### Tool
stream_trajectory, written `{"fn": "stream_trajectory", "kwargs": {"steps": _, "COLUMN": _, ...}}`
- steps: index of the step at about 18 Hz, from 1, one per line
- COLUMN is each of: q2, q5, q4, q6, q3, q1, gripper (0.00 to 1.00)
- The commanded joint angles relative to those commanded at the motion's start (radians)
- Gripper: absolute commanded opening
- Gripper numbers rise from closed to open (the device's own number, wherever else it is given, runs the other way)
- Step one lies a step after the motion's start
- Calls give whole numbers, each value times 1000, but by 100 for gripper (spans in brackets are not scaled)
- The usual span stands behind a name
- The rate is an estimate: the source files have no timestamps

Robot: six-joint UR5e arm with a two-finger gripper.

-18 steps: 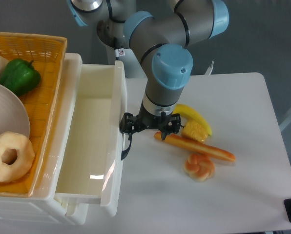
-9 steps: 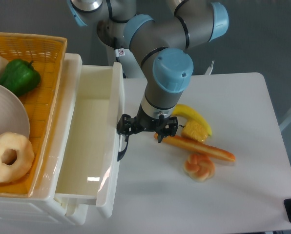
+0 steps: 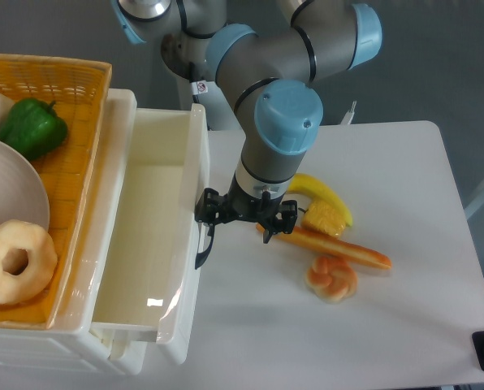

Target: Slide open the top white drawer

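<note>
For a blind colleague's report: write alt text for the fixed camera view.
A grey-and-blue robot arm's black two-finger gripper sits at the black handle of the top white plastic drawer, which is pulled open and empty. An orange wicker basket lies to the left; a hot dog and yellow banana lie on the white table.

Orange wicker basket (image 3: 75,154), left of the tool: green pepper (image 3: 32,127), doughnut (image 3: 15,262), plate (image 3: 10,195). White surface (image 3: 404,325), right of the tool: banana (image 3: 319,191), corn (image 3: 324,218), sausage (image 3: 335,247), pastry (image 3: 331,278).
</note>
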Motion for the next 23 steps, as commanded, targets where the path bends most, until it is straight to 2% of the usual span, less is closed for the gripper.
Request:
{"fn": "stream_trajectory", "kwargs": {"steps": 5, "q2": -6, "q5": 0, "q4": 20, "q6": 12, "q3": 8, "q1": 2, "gripper": 100}}
{"fn": "stream_trajectory", "kwargs": {"steps": 13, "q2": -11, "q5": 0, "q4": 21, "q6": 28, "q3": 12, "q1": 12, "gripper": 100}}
{"fn": "stream_trajectory", "kwargs": {"steps": 16, "q2": -12, "q5": -2, "q4": 43, "q6": 28, "q3": 12, "q1": 20, "gripper": 100}}
{"fn": "stream_trajectory", "kwargs": {"steps": 23, "q2": -14, "q5": -2, "q4": 45, "q6": 29, "q3": 12, "q1": 28, "gripper": 100}}
